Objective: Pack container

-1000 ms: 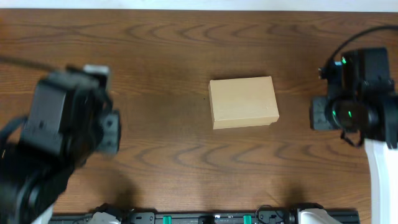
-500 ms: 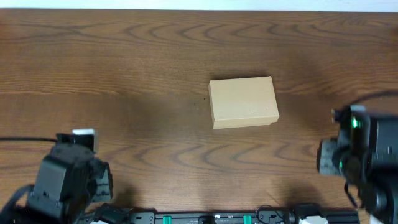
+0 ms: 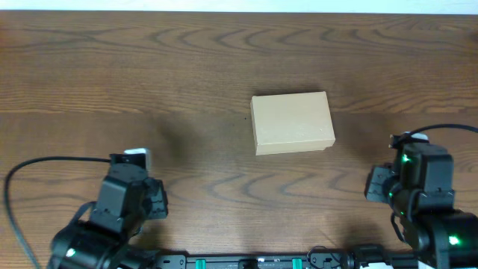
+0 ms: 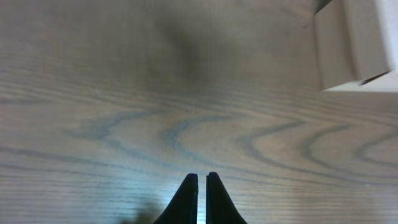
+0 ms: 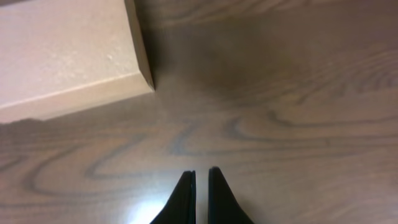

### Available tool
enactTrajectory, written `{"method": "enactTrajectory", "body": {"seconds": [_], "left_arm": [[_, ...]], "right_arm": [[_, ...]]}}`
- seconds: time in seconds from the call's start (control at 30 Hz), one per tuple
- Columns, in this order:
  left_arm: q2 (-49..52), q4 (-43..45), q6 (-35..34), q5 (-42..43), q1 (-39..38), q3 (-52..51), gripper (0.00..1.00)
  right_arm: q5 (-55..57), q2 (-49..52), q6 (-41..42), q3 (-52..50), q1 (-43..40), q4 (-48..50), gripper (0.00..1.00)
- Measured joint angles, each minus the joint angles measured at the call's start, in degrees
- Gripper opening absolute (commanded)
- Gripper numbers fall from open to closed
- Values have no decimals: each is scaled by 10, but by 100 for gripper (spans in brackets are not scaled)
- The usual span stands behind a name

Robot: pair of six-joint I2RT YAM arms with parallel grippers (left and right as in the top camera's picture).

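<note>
Box [image 3: 291, 123] closed, flat on bench [image 3: 112, 67] just right of centre | left jaws together, empty, near-left corner | right jaws together, empty, near-right corner | both well apart from box

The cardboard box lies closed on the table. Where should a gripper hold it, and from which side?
Probably from above, with the jaws across the shorter span of the box, one on each long side wall. It lies flat with its lid closed, so the top offers no edge, but the upright side walls do.
</note>
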Motion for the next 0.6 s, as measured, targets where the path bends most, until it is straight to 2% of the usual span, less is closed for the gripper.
{"method": "enactTrajectory", "body": {"seconds": [0.3,0.43,0.6], "left_arm": [[0,113,-35,2,0,-117,6],[0,120,-53,1,0,-151,6],[0,120,-68,1,0,-167,6]], "right_arm": [[6,2,85,-147,0,125,1],[3,2,103,-198,0,148,1],[2,1,111,-209,0,155,1]]}}
